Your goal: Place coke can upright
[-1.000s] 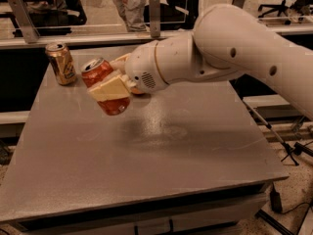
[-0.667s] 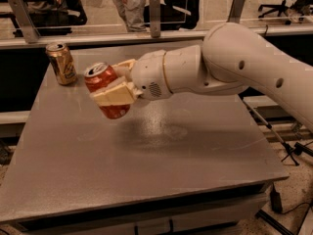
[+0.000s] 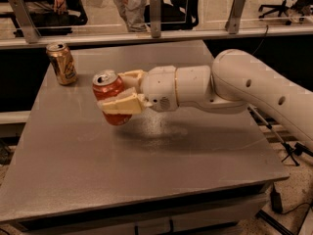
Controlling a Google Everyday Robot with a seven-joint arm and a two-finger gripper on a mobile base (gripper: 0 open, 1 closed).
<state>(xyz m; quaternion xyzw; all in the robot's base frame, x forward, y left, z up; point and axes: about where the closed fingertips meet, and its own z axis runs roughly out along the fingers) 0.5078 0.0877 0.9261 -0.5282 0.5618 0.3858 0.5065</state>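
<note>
Two cream-coloured fingers [image 3: 122,105] of the robot's gripper [image 3: 113,94] are clenched on the red aluminium coke can [image 3: 108,88] with its silver top. One finger crosses the front of the can below its middle, and the other lies behind it near the upper rim. The gripper reaches in sideways from the right, over the left half of the bench [image 3: 146,175].

The coke can sits between the fingers at the gripper's far left end. It stands nearly upright, with the silver top and pull tab facing up and leaning slightly to the left. Its red lower end shows beneath the front finger and seems to hang clear of the grey bench top; a soft shadow lies on the surface below it and to the right.

Behind the gripper, the thick white arm [image 3: 244,87] runs to the right, bends, and leaves the view at the right edge.

A gold metal can [image 3: 61,63] with a silver top stands upright at the back left corner of the bench, well apart from the coke can and the gripper.

Beyond the bench's back edge runs a rail with three upright metal posts [image 3: 155,14].
</note>
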